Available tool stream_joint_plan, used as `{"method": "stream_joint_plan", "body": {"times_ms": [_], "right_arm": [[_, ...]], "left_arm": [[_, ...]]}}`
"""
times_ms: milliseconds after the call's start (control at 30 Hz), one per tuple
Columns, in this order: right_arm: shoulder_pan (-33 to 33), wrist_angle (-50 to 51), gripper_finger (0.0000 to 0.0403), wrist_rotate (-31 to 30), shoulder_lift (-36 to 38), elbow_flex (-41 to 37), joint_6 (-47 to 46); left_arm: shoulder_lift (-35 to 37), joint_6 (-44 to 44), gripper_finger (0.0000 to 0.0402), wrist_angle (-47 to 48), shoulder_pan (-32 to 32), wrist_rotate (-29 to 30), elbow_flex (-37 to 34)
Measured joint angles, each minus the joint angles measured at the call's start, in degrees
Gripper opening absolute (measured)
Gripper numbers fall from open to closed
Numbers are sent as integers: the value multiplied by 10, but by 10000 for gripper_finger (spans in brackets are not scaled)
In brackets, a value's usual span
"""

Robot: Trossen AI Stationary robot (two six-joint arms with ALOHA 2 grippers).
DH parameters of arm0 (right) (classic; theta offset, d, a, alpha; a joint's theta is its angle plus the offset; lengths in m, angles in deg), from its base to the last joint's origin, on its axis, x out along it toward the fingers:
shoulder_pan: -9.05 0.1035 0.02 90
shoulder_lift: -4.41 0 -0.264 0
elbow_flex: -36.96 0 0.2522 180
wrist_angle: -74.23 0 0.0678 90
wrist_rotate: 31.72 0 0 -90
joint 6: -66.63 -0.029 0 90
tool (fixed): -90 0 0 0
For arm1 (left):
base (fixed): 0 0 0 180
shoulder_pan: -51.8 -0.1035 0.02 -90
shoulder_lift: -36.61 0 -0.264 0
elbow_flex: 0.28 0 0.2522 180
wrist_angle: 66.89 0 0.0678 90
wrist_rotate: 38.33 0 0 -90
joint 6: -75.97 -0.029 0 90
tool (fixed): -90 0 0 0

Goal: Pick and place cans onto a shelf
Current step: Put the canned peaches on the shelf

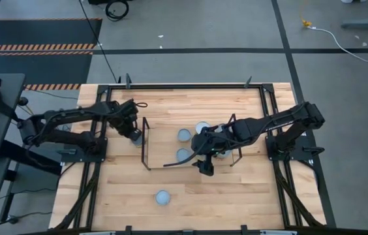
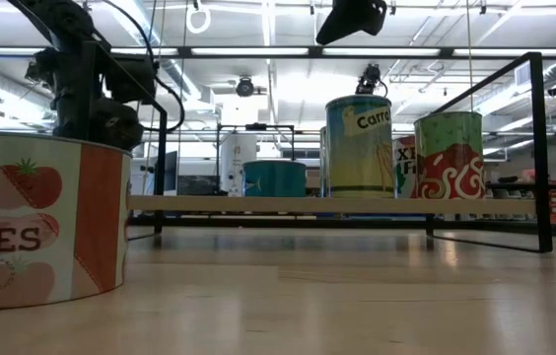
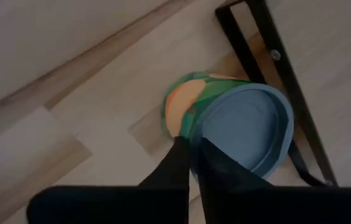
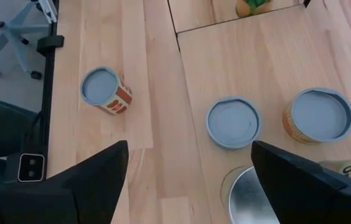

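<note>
My left gripper [image 1: 134,134] is shut on a green-labelled can with a blue-grey top [image 3: 250,130], just outside the shelf's left end frame [image 1: 146,145]. My right gripper [image 4: 188,149] is open and empty, above the shelf's right half [image 1: 205,164]. Below it stand several cans: two with blue-grey tops [image 4: 233,122] [image 4: 320,114] and a silvery one [image 4: 250,190]. In the low view a carrot can [image 2: 359,146] and a green-and-red can [image 2: 448,153] stand on the shelf's wood base [image 2: 258,203]. A red-labelled tomato can [image 1: 163,197] stands alone near the table's front. My left gripper pinches the can's top rim [image 3: 191,134] between its two fingers, one finger on the outer side [image 3: 174,163] and one over the lid [image 3: 225,171]. The fingers come from above. The can shows tilted to the camera; whether it is clear of the table I cannot tell.
The shelf's dark wire end frame [image 3: 256,62] runs close beside the held can. The tomato can fills the low view's left foreground [image 2: 41,222]. Bare wood lies between the shelf and the table's front edge [image 1: 236,202]. A black frame [image 1: 190,85] borders the tabletop.
</note>
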Motion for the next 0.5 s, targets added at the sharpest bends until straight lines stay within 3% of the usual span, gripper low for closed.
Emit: {"method": "stream_joint_plan", "body": {"times_ms": [267, 500], "right_arm": [[0, 10, 347, 0, 10, 0, -1], [0, 22, 347, 0, 17, 0, -6]], "left_arm": [[10, -38, 14, 59, -1, 19, 115], [10, -106, 13, 194, -4, 83, 272]]}}
